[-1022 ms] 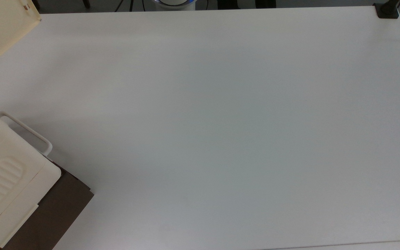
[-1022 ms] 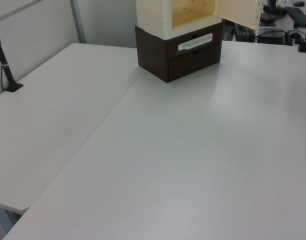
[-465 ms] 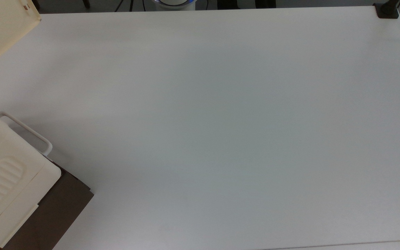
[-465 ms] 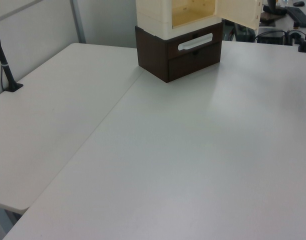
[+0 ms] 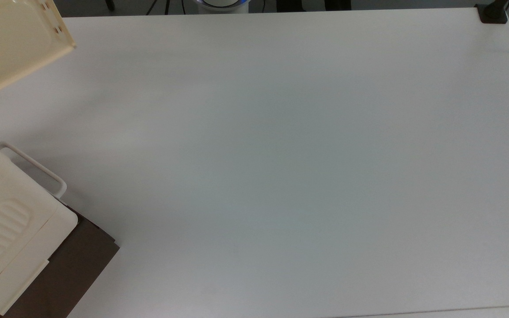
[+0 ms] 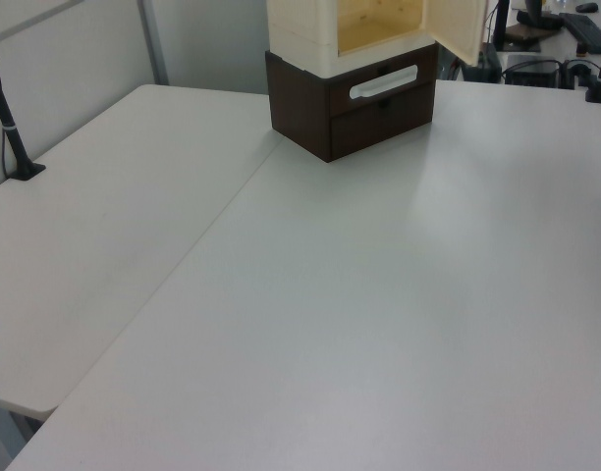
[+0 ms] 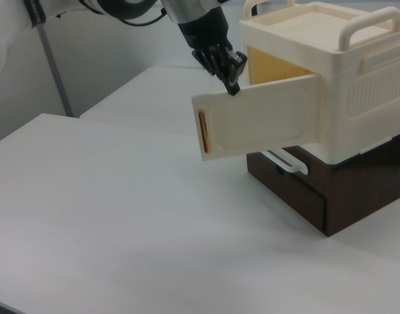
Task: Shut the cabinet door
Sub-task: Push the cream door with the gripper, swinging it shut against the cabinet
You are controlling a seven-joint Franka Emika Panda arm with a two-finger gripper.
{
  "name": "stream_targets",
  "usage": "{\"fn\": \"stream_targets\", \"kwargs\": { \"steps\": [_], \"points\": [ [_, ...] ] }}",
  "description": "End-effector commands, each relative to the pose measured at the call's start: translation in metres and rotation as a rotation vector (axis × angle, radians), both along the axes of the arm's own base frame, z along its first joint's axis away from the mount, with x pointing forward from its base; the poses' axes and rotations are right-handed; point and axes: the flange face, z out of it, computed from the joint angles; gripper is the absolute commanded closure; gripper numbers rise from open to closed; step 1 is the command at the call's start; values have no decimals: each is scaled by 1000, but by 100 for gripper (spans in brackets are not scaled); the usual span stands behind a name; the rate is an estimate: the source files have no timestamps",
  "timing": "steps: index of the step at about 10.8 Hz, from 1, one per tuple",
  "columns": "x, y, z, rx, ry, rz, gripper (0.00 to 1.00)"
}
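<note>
The gripper (image 7: 231, 80), fingers seemingly pressed together, met the top edge of the cabinet door (image 7: 260, 118) just below it; the door stood partly open, its closing swing left to finish

The table (image 7: 121, 216) lies bare; the half-open cabinet door (image 7: 259, 124) juts across the cabinet (image 7: 357, 85) front.

White table (image 5: 281, 154), brown drawer base (image 6: 359, 113)
</note>
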Motion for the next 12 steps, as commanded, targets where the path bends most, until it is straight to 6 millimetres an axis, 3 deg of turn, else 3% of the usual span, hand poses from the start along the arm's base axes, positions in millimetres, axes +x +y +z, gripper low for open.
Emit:
{"fn": "stream_targets", "kwargs": {
  "steps": [1,6,9,12],
  "points": [
    [20,8,-12,20,-78,-73,100],
    [69,13,-41,-31,-209,-55,100],
    [91,9,-44,-38,-386,-65,100],
    [91,6,-44,-43,-398,-60,100]
  ]
}}
